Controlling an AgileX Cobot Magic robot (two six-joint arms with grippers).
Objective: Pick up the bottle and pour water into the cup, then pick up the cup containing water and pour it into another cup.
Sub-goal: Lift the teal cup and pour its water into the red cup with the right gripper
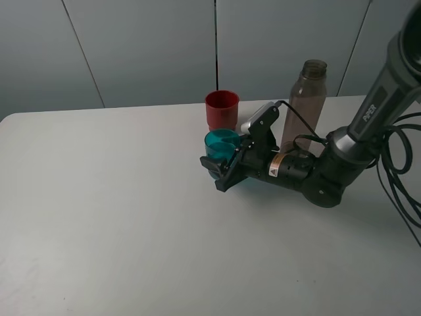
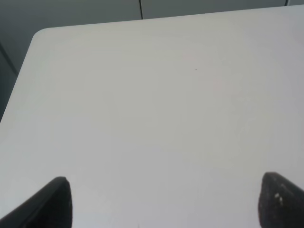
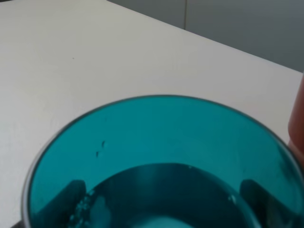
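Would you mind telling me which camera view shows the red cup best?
The exterior high view: the red cup stands upright, nearly whole, behind the teal cup. The right wrist view catches only a blurred red sliver at its edge; the left wrist view shows none of it.

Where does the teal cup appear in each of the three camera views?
Exterior high: teal cup at the centre, just in front of the red cup.
Left wrist: not in it; this view shows the table.
Right wrist: the teal cup fills most of the picture, close up.
Shared landmark: the red cup, a sliver at the right wrist picture's edge.
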